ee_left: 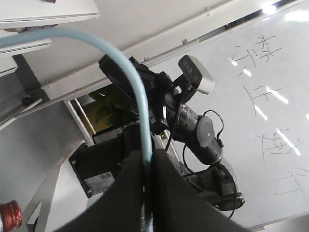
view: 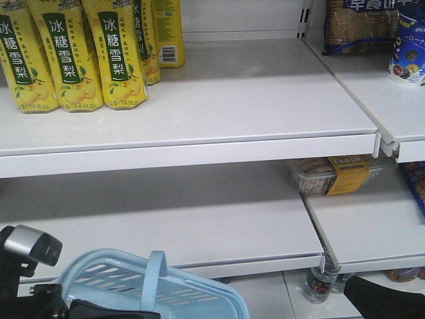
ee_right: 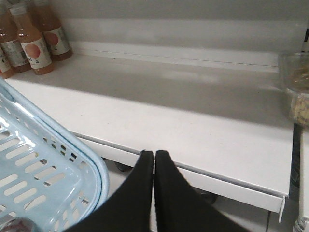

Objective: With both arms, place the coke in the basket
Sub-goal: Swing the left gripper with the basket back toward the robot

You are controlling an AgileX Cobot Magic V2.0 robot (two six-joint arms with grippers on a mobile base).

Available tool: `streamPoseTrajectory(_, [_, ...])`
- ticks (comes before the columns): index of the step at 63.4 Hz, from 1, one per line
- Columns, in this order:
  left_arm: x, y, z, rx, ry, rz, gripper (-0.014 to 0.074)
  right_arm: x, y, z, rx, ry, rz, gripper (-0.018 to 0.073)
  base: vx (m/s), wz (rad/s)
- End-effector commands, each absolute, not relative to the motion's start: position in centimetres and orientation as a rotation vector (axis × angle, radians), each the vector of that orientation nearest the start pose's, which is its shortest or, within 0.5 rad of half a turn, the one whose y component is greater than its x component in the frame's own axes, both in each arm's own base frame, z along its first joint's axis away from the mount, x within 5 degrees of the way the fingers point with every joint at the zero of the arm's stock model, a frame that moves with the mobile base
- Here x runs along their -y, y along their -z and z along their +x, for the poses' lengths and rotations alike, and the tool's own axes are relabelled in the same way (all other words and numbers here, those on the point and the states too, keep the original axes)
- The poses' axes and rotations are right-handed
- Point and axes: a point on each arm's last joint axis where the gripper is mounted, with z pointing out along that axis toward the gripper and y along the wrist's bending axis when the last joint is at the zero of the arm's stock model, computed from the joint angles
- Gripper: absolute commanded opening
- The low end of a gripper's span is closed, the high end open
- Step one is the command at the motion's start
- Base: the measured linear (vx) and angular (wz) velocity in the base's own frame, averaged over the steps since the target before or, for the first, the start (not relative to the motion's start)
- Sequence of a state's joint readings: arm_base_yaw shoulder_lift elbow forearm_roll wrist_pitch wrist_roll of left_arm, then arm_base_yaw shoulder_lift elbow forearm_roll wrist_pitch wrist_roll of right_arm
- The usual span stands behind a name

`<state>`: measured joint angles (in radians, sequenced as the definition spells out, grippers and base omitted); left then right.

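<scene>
The light blue basket point(view: 119, 282) hangs at the bottom left of the front view, in front of the lower shelf. My left gripper point(ee_left: 147, 159) is shut on its hoop handle point(ee_left: 130, 77), which runs up between the two black fingers. My right gripper point(ee_right: 154, 153) is shut with nothing in it, just right of the basket's rim point(ee_right: 94, 166) and before the shelf edge. The right arm point(ee_left: 193, 125) with its silver camera block shows in the left wrist view. A small greyish shape point(ee_right: 12, 225) lies low in the basket; I cannot tell whether it is the coke.
Yellow pear-drink bottles point(view: 73, 53) stand on the upper shelf, with snack packs point(view: 358, 26) to the right. A boxed snack point(view: 332, 174) lies on the lower shelf point(view: 199, 226). Orange drink bottles point(ee_right: 34, 43) stand at its back left. A red bottle cap point(ee_left: 9, 215) shows low left.
</scene>
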<state>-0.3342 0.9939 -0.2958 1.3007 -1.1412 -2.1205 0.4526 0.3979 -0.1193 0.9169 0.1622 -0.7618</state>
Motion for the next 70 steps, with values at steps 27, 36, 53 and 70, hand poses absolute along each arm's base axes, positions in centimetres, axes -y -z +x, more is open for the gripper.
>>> streamPoseTrajectory(27, [11.7,-28.6,10.0,-1.729,2.081,0.178,-0.0008,-4.8,-22.6,8.1,-1.812,-0.512,-0.331,-0.0002,0.0,0.0])
streamPoseTrajectory(36, [11.6,-28.3,10.7,-1.71,1.945,0.178,-0.0008,-4.8,-22.6,8.1,-1.812,-0.512,-0.331,-0.0002,0.0,0.0])
streamPoseTrajectory(53, [11.5,-28.1,11.5,-1.606,1.656,0.339,-0.0006,-4.8,-22.6,8.1,-1.812,-0.512,-0.331,-0.0002,0.0,0.0])
streamPoseTrajectory(70, [11.0,-28.3,12.4,-1.42,1.279,0.504,-0.0006,-4.8,-22.6,8.1,-1.812,-0.512,-0.331,-0.0002,0.0,0.0])
